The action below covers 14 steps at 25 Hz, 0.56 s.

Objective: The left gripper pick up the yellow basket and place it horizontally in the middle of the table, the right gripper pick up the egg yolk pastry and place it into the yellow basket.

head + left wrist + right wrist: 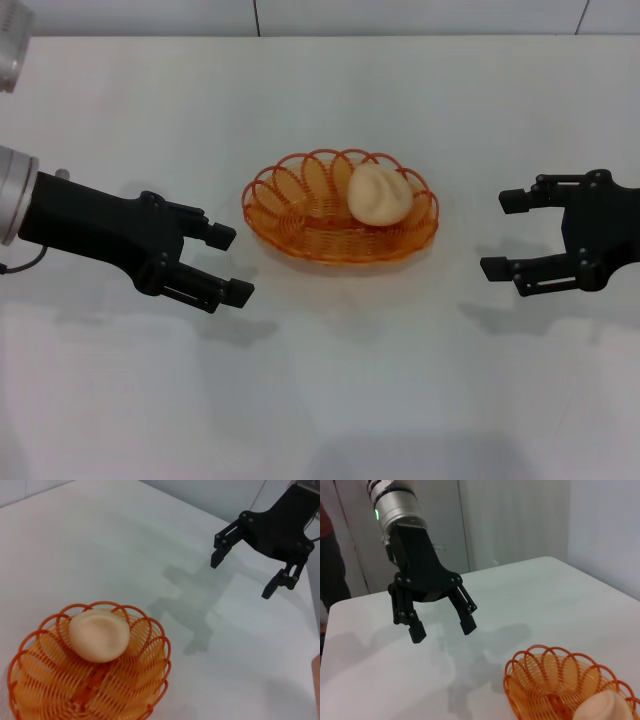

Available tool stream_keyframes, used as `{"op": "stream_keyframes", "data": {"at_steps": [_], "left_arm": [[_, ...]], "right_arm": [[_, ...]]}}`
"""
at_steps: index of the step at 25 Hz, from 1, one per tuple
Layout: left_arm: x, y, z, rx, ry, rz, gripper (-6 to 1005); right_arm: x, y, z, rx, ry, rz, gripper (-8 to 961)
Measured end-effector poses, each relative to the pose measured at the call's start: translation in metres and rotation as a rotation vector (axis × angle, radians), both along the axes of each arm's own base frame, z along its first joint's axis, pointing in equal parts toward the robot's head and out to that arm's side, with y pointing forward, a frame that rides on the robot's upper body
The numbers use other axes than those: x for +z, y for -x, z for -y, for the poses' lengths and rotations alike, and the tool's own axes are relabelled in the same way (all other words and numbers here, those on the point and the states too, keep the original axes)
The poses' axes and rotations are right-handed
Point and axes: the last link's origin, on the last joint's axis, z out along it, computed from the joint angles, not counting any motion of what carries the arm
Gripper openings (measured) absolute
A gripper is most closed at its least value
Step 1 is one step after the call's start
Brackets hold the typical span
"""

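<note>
The yellow basket (300, 215) lies horizontally in the middle of the white table (330, 380). The egg yolk pastry (379, 194) rests inside it, toward its right end. The basket (90, 690) and pastry (99, 634) also show in the left wrist view, and the basket (555, 680) and pastry (602, 708) in the right wrist view. My left gripper (232, 264) hovers open and empty left of the basket; it also shows in the right wrist view (442, 628). My right gripper (500, 235) hovers open and empty right of the basket; it also shows in the left wrist view (242, 575).
A wall runs behind the table's far edge (320, 36). Bare tabletop lies in front of the basket and to both sides. A person in dark clothes (330, 565) stands beyond the table in the right wrist view.
</note>
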Motion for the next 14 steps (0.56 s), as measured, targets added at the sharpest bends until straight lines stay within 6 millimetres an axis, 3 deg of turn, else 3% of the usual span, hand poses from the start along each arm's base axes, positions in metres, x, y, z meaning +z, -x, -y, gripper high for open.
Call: {"op": "stream_keyframes", "data": {"at_steps": [14], "left_arm": [[-0.0018,-0.0015,0.0,-0.002,0.003,0.004,862]], "right_arm": [[-0.0006,0.0011,0.0003,0.001,0.005,0.0,817]]}}
